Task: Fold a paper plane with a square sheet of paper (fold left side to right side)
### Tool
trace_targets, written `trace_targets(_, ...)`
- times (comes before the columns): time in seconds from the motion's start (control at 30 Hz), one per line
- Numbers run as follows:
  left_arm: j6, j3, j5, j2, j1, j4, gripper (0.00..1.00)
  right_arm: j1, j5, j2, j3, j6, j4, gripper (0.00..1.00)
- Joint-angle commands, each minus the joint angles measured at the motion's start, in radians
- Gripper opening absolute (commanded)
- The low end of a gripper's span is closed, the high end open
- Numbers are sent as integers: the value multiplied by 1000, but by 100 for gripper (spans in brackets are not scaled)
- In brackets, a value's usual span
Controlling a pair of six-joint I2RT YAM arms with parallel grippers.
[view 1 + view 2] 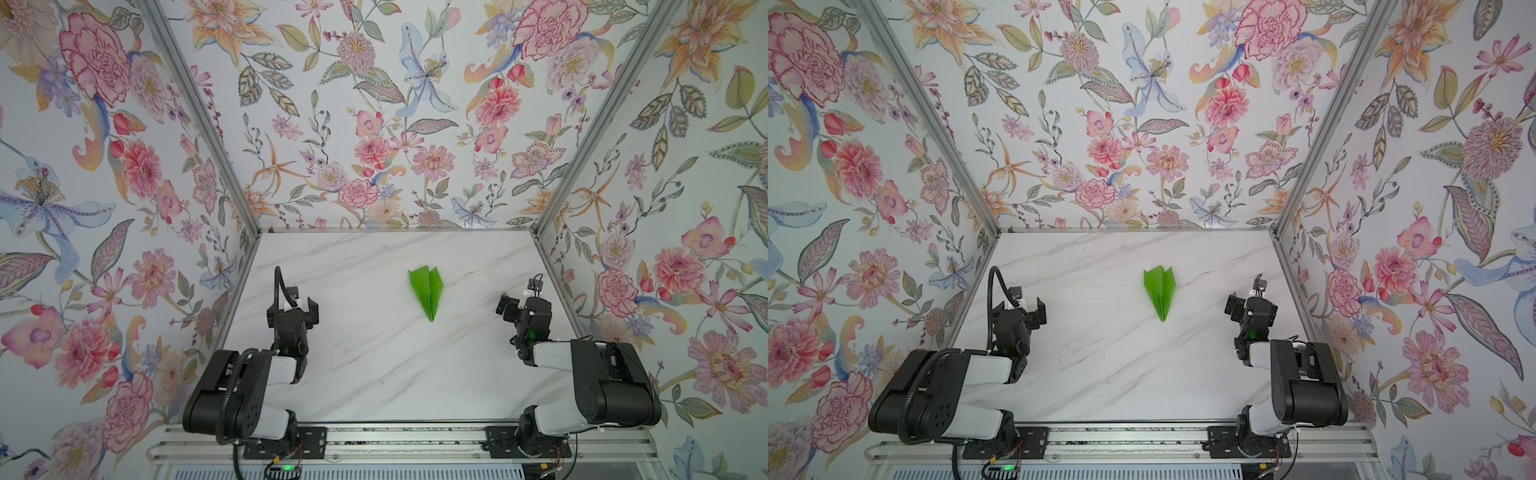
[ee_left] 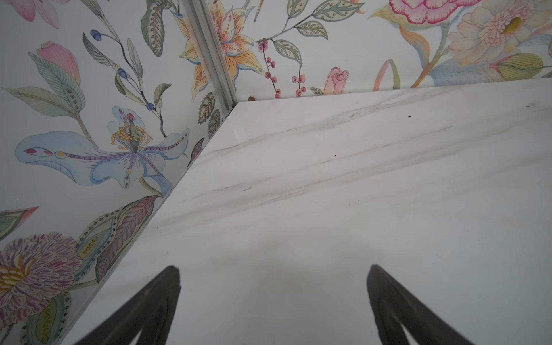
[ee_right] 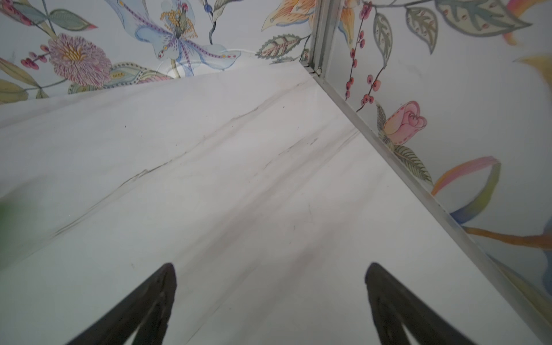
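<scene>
The square sheet of paper lies folded as a bright green paper plane (image 1: 428, 289) (image 1: 1160, 291) on the white marble table (image 1: 374, 374), a little right of centre. Its nose points toward the front edge and its wings spread toward the back. My left gripper (image 1: 293, 306) (image 1: 1020, 309) hovers well to the plane's left, open and empty. My right gripper (image 1: 521, 304) (image 1: 1250, 304) is off to the plane's right, also open and empty. Each wrist view shows wide-apart fingers, left (image 2: 274, 268) and right (image 3: 270, 265), over bare marble. A green blur (image 3: 2, 215) shows at the edge of the right wrist view.
Floral-papered walls (image 1: 374, 124) close in the table at the back and on both sides, with aluminium posts (image 1: 245, 199) in the corners. A metal rail (image 1: 395, 444) carrying both arm bases runs along the front edge.
</scene>
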Motion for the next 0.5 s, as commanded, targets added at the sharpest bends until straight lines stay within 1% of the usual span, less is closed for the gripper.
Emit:
trace_targets(0.0, -1, -14, 73, 79, 21, 229, 99, -8, -44, 50, -53, 19, 226, 99)
trace_targets(0.03, -11, 2, 95, 55, 27, 136, 99, -9, -38, 43, -48, 22, 203, 99)
trace_targets(0.07, -12, 25, 109, 22, 30, 93, 99, -9, -39, 36, -45, 24, 185, 99)
trace_targets(0.13, -15, 35, 137, 38, 45, 132, 99, -9, -37, 43, -49, 22, 205, 99)
trace_targets(0.23, -23, 43, 156, 40, 56, 106, 99, -4, -29, 40, -51, 19, 205, 99)
trace_targets(0.47, -22, 39, 154, 39, 56, 114, 99, -3, -28, 41, -49, 18, 203, 99)
